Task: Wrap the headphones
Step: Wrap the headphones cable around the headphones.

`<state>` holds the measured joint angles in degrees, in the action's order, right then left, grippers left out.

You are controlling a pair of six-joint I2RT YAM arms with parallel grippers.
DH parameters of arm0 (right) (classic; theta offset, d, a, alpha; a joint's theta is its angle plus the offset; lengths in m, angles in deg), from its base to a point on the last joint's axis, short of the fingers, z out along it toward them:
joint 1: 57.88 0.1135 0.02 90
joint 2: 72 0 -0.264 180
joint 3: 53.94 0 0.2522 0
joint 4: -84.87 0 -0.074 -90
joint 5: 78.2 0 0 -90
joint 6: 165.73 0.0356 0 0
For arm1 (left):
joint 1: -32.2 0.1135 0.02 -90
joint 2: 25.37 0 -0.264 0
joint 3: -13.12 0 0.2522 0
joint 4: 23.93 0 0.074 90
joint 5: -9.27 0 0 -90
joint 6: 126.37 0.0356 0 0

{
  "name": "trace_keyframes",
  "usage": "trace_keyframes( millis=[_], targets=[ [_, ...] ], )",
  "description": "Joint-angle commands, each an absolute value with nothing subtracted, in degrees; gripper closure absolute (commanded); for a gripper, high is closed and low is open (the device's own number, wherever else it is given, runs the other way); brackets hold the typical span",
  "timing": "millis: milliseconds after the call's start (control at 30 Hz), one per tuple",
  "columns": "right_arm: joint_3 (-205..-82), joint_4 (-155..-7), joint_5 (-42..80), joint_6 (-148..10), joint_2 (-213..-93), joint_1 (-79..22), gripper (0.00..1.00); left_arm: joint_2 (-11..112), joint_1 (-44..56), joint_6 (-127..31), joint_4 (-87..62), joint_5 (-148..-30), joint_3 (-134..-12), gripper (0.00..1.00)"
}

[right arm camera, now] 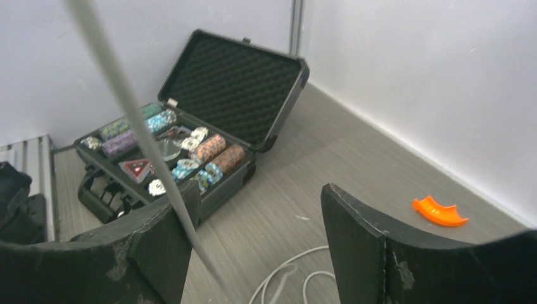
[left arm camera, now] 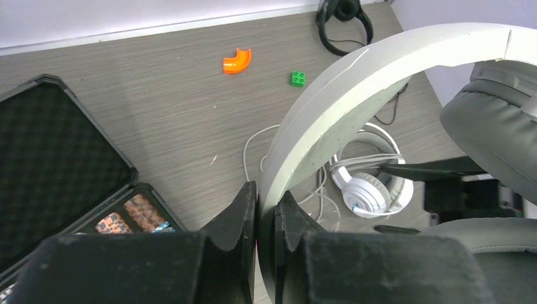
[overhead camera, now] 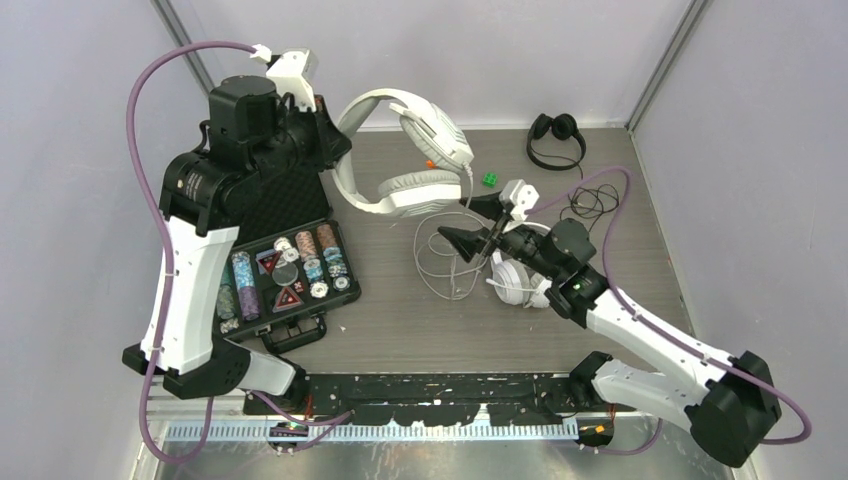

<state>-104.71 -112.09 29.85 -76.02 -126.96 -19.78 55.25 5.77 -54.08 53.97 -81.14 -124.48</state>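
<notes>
Headphones [overhead camera: 420, 190] (pale grey pair) held up off the bench near its far edge, left jaws pinched shut on the headband [left arm camera: 329, 107]. Right jaws wide open and gripping nothing, a white cable [right arm camera: 126, 107] running loose past one finger. White headset [overhead camera: 515, 285] lies mid-bench under the right arm, black headset [overhead camera: 556, 135] sits at the far right corner

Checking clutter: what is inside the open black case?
Stacked multicoloured poker chips, a red triangular token, and black dimpled foam lining. What lies beneath the chips is hidden.
</notes>
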Motion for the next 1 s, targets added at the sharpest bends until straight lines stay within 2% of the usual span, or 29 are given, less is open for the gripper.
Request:
trace_keyframes(
  millis=[0, 467, 500, 533, 600, 667, 733, 900, 967],
  targets=[
    [-106.7, -116.4, 33.8, -72.9, -130.6, -20.0, 0.27, 53.6, 6.1, -57.5, 48.5, -87.5, -125.8, 1.0],
    [-101.8, -135.8, 34.8, -61.7, -141.8, -19.9, 0.44, 51.5, 6.5, -62.7, 43.1, -102.9, -123.2, 1.0],
    [-101.7, -136.6, 34.4, -61.3, -142.2, -20.0, 0.47, 51.1, 6.7, -63.3, 42.0, -104.3, -122.3, 1.0],
    [-101.6, -137.6, 33.8, -60.9, -142.9, -19.9, 0.54, 50.9, 6.8, -63.7, 41.2, -105.7, -121.6, 1.0],
    [-101.5, -138.8, 32.1, -60.3, -143.8, -19.9, 0.77, 50.1, 6.8, -64.2, 38.8, -109.0, -119.6, 1.0],
    [-102.0, -139.2, 30.5, -59.8, -144.7, -20.0, 0.94, 49.5, 6.9, -63.7, 35.6, -113.5, -116.5, 1.0],
    [-103.5, -137.8, 30.2, -59.0, -145.6, -20.0, 1.0, 50.0, 7.1, -63.4, 34.7, -118.3, -114.5, 1.0],
    [-107.9, -135.1, 32.5, -57.3, -148.1, -20.1, 1.0, 50.2, 7.1, -65.6, 30.6, -130.3, -109.4, 1.0],
    [-108.7, -135.9, 32.6, -57.0, -149.0, -20.2, 1.0, 49.4, 7.1, -65.4, 29.0, -131.8, -106.8, 1.0]
  ],
)
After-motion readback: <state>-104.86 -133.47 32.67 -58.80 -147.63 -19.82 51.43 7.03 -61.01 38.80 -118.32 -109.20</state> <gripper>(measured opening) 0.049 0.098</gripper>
